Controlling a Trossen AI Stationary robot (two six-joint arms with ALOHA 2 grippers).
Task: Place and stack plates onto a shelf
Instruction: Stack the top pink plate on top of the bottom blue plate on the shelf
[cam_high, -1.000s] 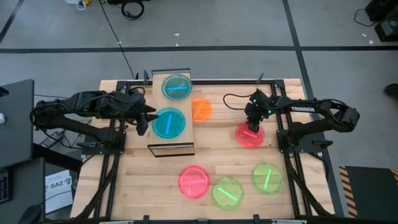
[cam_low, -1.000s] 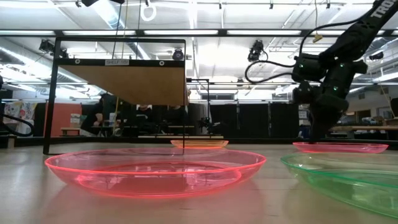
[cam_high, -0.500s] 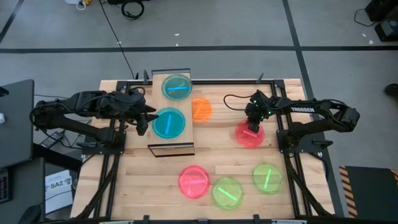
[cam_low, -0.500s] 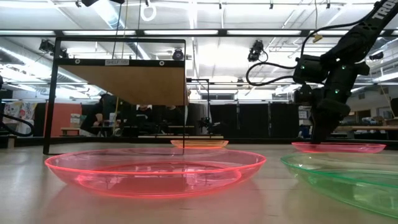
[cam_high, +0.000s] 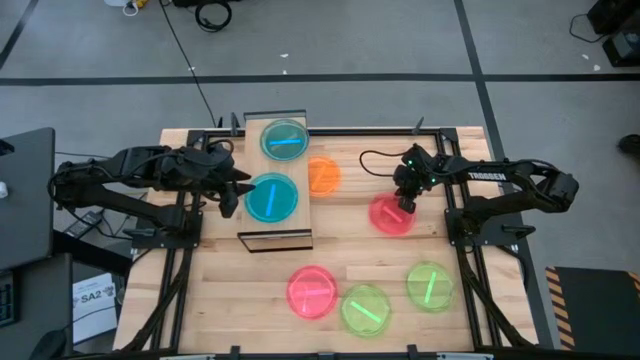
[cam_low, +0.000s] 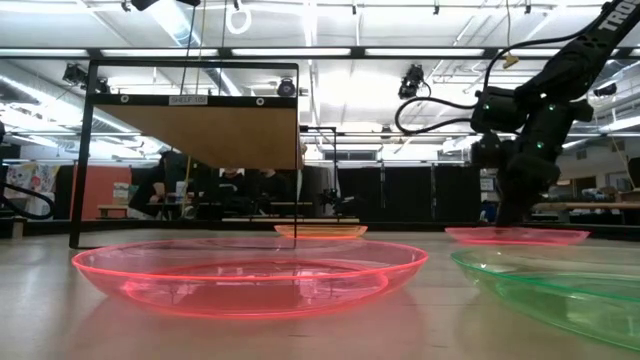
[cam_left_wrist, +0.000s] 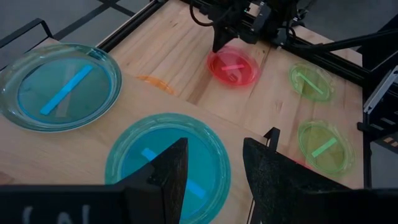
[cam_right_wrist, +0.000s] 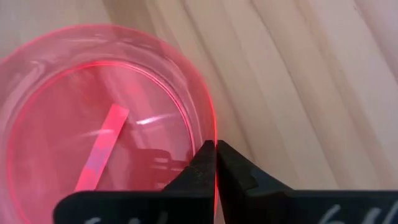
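At the rim of the pink plate (cam_right_wrist: 93, 137) the right tool (cam_right_wrist: 215, 155) has its two fingers pinched together on the thin plastic edge, and in the low view the plate looks just clear of the table (cam_high: 250, 300). So narrow a bite on a slick, translucent lip could slip, or the plate could swing and tilt on the way across; a knock against the orange plate (cam_high: 323, 175), which lies between this tool and the shelf (cam_high: 270, 235), is the other likely trouble. On the shelf, well away from this tool, rest two teal plates (cam_high: 272, 197). Beside them the left tool (cam_left_wrist: 211, 180) hovers with its fingers parted and empty. Nearer the table's front edge lie another pink plate (cam_high: 311, 292) and two green plates (cam_high: 366, 310). Slatted wood carries everything; beyond it stands a lit workshop with a person seated at a bench.
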